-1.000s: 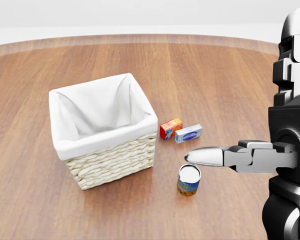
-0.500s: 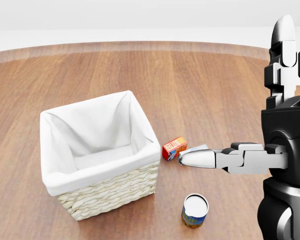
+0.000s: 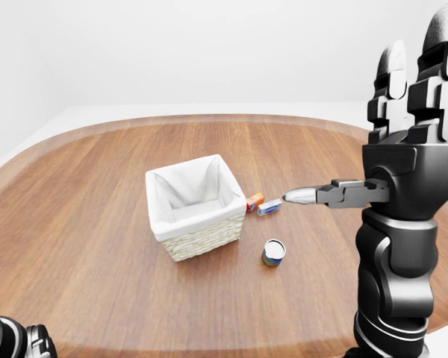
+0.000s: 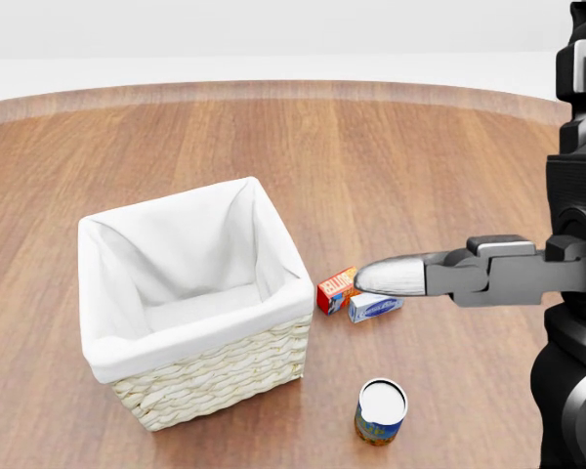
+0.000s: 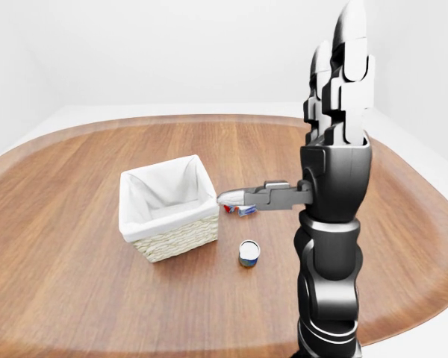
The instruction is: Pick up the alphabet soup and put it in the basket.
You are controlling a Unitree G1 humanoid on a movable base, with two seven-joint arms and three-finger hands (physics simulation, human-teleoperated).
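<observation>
Alphabet soup (image 4: 381,411) upright (untouched); right robot hand (image 5: 336,119) spread, empty.

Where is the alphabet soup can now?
In the head view the alphabet soup can stands upright on the table at bottom centre, right of the basket, below the two small boxes.

I see a wooden table (image 4: 420,156) with visible grain and a soft satin sheen. The basket (image 4: 220,376) is rough pale wicker, lined with smooth matt white cloth. The can (image 4: 380,411) has a glossy printed label and a pale flat lid. My right hand (image 3: 407,149) looks like glossy dark plastic with polished silvery fingertips (image 4: 389,277).
</observation>
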